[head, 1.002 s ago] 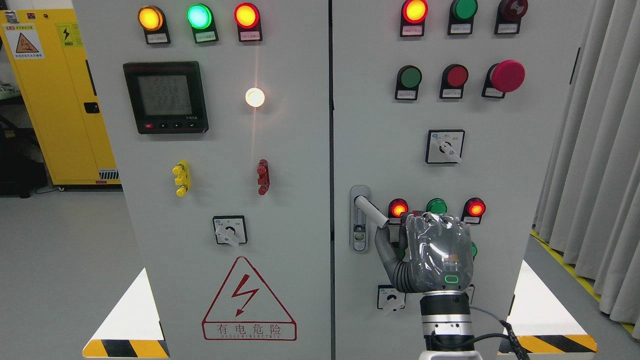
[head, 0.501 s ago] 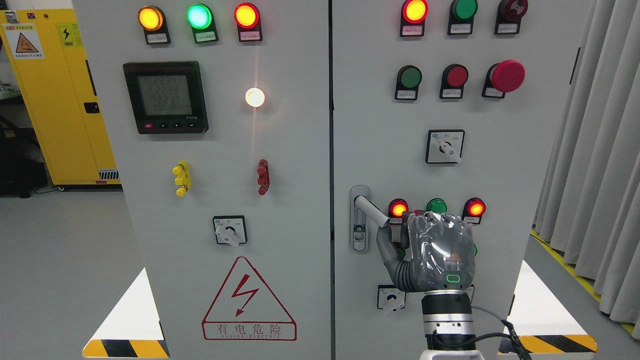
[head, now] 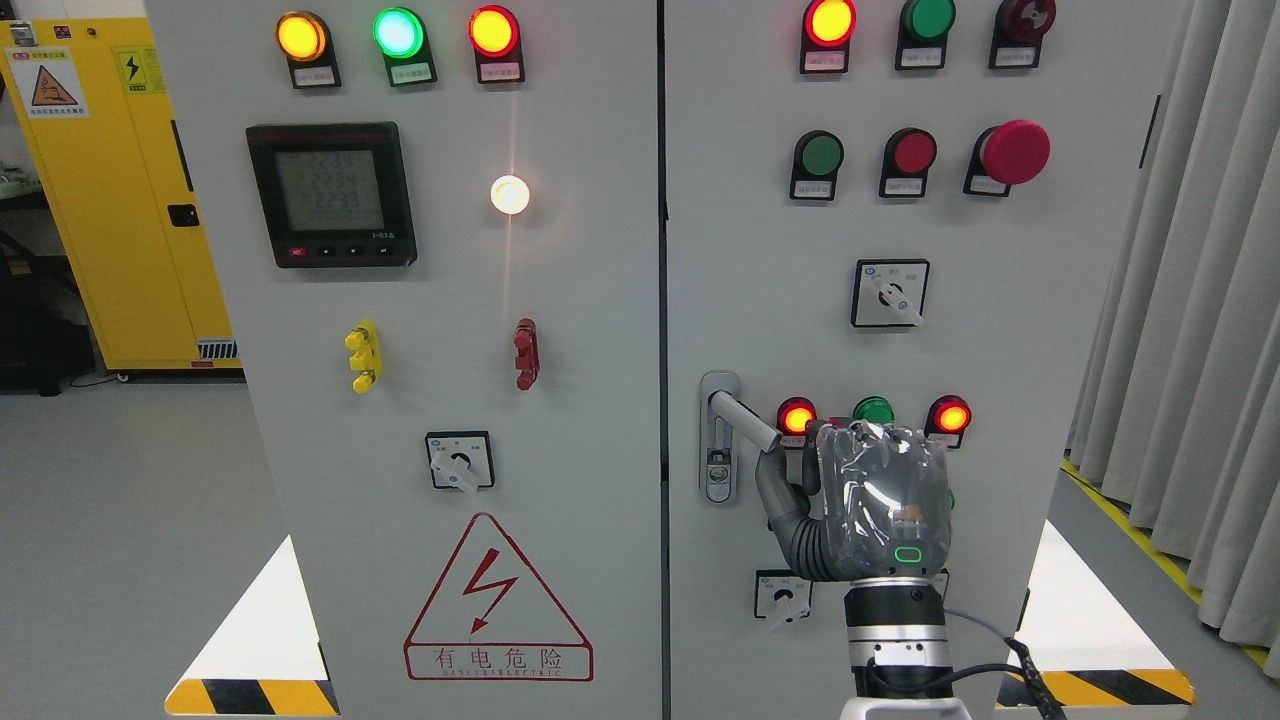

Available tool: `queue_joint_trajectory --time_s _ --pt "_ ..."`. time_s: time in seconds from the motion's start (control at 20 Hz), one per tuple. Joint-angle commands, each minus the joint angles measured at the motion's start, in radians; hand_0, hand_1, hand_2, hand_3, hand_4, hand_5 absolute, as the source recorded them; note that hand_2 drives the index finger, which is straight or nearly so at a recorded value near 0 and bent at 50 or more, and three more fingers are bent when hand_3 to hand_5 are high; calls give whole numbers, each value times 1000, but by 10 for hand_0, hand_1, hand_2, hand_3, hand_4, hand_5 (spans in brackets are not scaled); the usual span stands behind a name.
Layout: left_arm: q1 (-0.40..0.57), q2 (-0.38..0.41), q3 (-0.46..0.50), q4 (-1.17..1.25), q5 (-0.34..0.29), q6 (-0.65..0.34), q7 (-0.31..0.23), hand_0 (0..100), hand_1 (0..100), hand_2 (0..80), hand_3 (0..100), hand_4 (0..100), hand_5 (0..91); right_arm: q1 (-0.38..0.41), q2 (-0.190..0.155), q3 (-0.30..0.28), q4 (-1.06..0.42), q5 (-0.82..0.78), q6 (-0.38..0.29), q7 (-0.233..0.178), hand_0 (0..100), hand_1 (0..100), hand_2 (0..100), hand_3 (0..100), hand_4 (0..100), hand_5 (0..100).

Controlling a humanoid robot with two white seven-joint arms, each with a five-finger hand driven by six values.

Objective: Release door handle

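Note:
The grey door handle (head: pixel 742 419) sits on its lock plate (head: pixel 717 437) at the left edge of the right cabinet door and angles out down to the right. My right hand (head: pixel 868 500) comes up from the bottom edge, its back toward the camera, just right of the handle's free end. Its thumb (head: pixel 772 487) points up right below the handle's tip, touching it or nearly so. The fingers are relaxed toward the panel and hold nothing. The left arm is out of view.
The right door carries lit red lamps (head: pixel 797 416), a green button (head: pixel 873 411), a rotary switch (head: pixel 890 293) and a red mushroom button (head: pixel 1014 151) around the hand. A lower rotary switch (head: pixel 783 596) sits beside the wrist. Curtains (head: pixel 1190 330) hang at right, a yellow cabinet (head: pixel 110 190) stands at left.
My right hand has stayed almost in place, at the handle's tip. The handle has stayed in place.

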Motion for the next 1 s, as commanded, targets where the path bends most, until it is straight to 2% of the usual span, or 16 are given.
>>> queue_joint_trajectory --time_s 0.0,0.95 --pt "17 -1 0 -15 0 1 0 120 556 0 0 0 0 -3 0 -2 -5 0 -1 2 663 380 898 1000 1000 1000" --pt "17 1 0 -15 0 1 0 120 556 0 0 0 0 -14 0 -8 -5 0 -1 3 671 376 896 1000 1000 1000"
